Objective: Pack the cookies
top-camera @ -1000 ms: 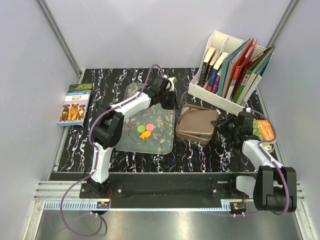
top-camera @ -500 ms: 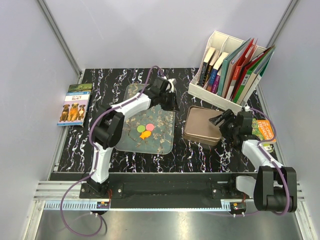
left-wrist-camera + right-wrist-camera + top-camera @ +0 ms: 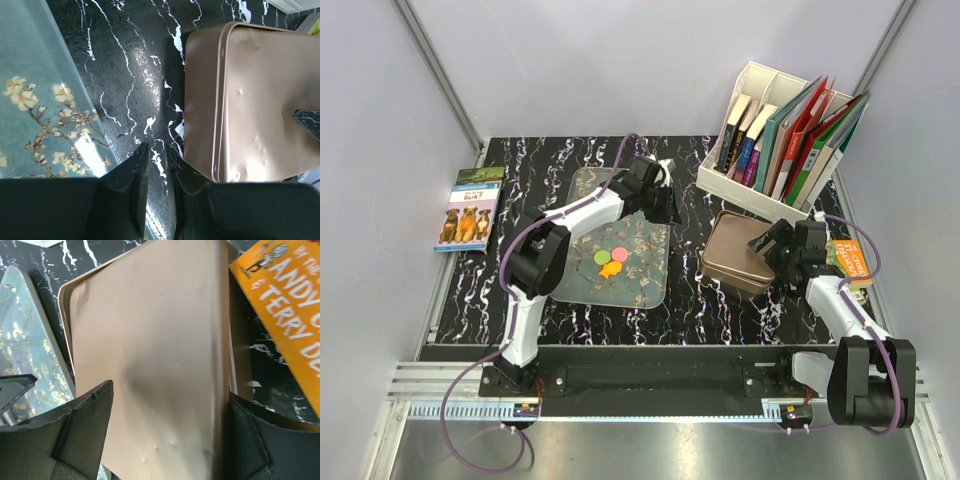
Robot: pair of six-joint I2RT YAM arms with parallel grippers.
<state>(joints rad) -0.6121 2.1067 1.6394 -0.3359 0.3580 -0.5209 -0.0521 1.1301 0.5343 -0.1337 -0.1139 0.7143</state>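
Three cookies, green [image 3: 603,258], pink [image 3: 620,254] and orange [image 3: 611,269], lie close together on the glass tray [image 3: 640,290]. My left gripper [image 3: 665,210] hovers low beyond the tray's far right corner, over bare table between the tray and the brown tin [image 3: 738,256]. Its jaws [image 3: 156,146] stand a narrow slit apart with nothing between them. My right gripper [image 3: 767,240] is wide open over the tin's right end, and in the right wrist view the tin's lid [image 3: 150,340] fills the gap between the fingers [image 3: 171,389]. The tin is not fully closed.
A white holder [image 3: 760,192] full of upright books stands at the back right. An orange book [image 3: 850,262] lies just right of the tin. A book with dogs on its cover [image 3: 470,208] lies off the table's left edge. Grey walls close in the sides.
My right gripper has opened wide. The tin, its lid still askew, now sits further right, near the orange book. The left jaws have parted slightly; the cookies have not moved.
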